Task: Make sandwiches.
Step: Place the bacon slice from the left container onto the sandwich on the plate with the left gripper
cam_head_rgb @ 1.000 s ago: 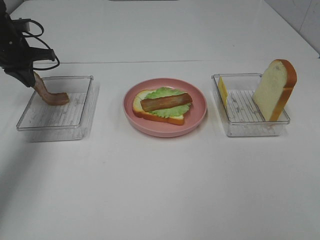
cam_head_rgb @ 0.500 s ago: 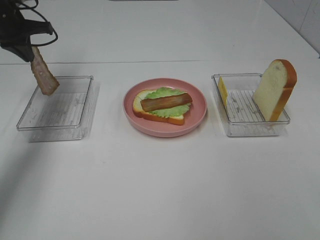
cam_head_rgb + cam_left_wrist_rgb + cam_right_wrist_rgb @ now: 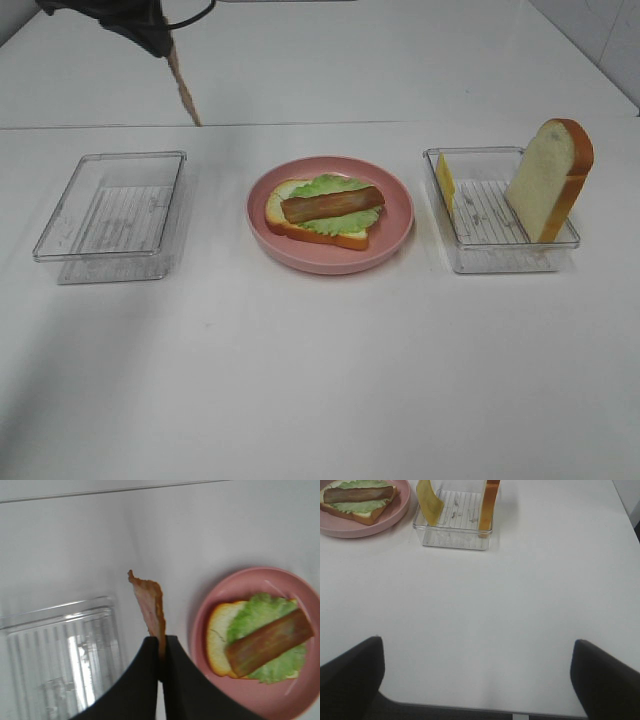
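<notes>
The open sandwich (image 3: pixel 320 212) lies on the pink plate (image 3: pixel 330 263): a bread slice, green lettuce (image 3: pixel 340 187) and one bacon strip (image 3: pixel 332 204) on top. My left gripper (image 3: pixel 163 45) is high at the back left, shut on a second bacon strip (image 3: pixel 184 92) that dangles from it. In the left wrist view this bacon strip (image 3: pixel 150 600) sticks out of the closed left gripper (image 3: pixel 161 642), between the empty tray (image 3: pixel 60 650) and the plate (image 3: pixel 200 630). My right gripper (image 3: pixel 477 680) is open over bare table, holding nothing.
An empty clear tray (image 3: pixel 115 215) stands left of the plate. The right tray (image 3: pixel 500 250) holds a yellow cheese slice (image 3: pixel 445 183) and an upright bread slice (image 3: pixel 550 180); the right wrist view shows that tray (image 3: pixel 455 537) far ahead.
My left gripper has lifted the bacon strip out of the left tray and carried it up and to the right. The right gripper has stayed still.
</notes>
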